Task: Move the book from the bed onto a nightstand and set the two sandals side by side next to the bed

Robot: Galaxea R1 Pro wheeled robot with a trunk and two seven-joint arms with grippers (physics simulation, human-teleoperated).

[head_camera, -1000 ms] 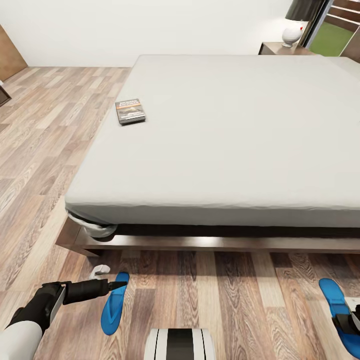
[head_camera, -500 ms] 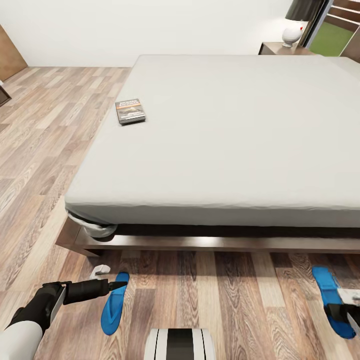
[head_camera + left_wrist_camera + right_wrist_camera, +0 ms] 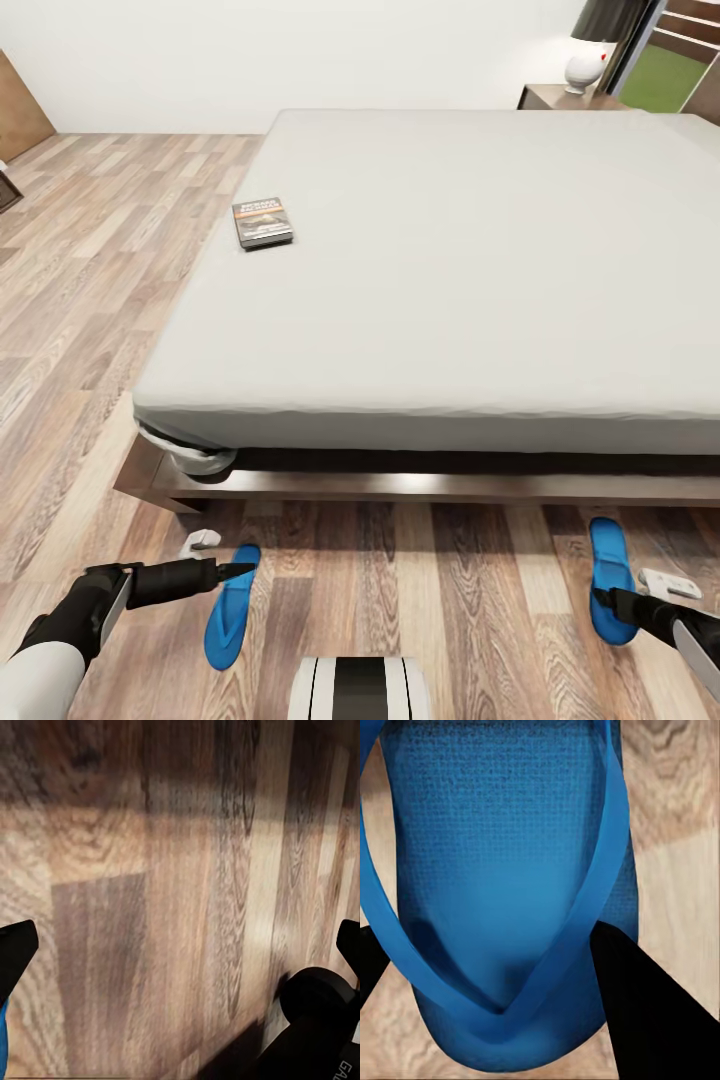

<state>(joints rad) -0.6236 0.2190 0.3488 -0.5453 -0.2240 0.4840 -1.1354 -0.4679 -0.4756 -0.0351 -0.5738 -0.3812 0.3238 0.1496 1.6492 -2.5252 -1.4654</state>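
From where I stand at the long side of the bed (image 3: 450,260), little of the job looks finished. The book (image 3: 262,221) lies flat on the mattress toward eleven o'clock, near the left edge, untouched. A nightstand (image 3: 560,97) stands far off at one o'clock beside the headboard end, with a white lamp (image 3: 583,68) on it, so the book has a long way to go.

The two sandals are on the floor (image 3: 440,600) along the bed's long side but well apart. The left sandal (image 3: 231,605) lies at about seven o'clock, with the left gripper (image 3: 235,572) just beside its heel end; in the left wrist view its fingers (image 3: 16,949) stand wide apart over bare planks, holding nothing. The right sandal (image 3: 608,578) lies at about four o'clock. The right gripper (image 3: 607,599) is at its toe end, and the right wrist view shows dark fingertips (image 3: 637,1001) on either side of the blue sole (image 3: 510,892), apparently clamped on it, though the contact itself is hard to make out.

I judge the pairing of the sandals is under way; closing the gap between them and moving the book both remain.
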